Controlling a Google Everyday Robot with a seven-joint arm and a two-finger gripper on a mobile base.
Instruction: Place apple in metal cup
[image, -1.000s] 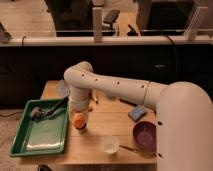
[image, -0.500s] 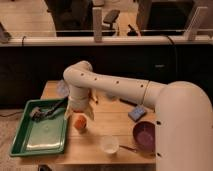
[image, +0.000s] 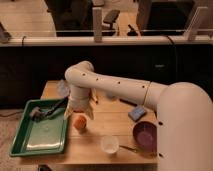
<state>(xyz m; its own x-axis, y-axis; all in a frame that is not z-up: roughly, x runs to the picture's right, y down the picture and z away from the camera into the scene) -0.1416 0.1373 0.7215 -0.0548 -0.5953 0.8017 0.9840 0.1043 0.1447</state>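
Observation:
The apple (image: 79, 121) is a small orange-red ball near the table's front left, beside the green tray. It seems to rest in the mouth of a small dark cup (image: 80, 129), which looks like the metal cup and is mostly hidden under the fruit. My white arm comes in from the right and bends down over it. The gripper (image: 79, 109) hangs straight above the apple, very close to its top. I cannot tell whether it touches the apple.
A green tray (image: 27, 146) holding dark utensils (image: 46, 111) lies at the left. A whitish translucent cup (image: 109, 144) stands at the front, a purple bowl (image: 146, 136) at the front right, and a blue sponge (image: 137, 113) behind it. A thin orange piece (image: 95, 98) lies behind the gripper.
The gripper has stayed at about the same height, and the apple still shows beneath it. The apple has stayed in about the same spot.

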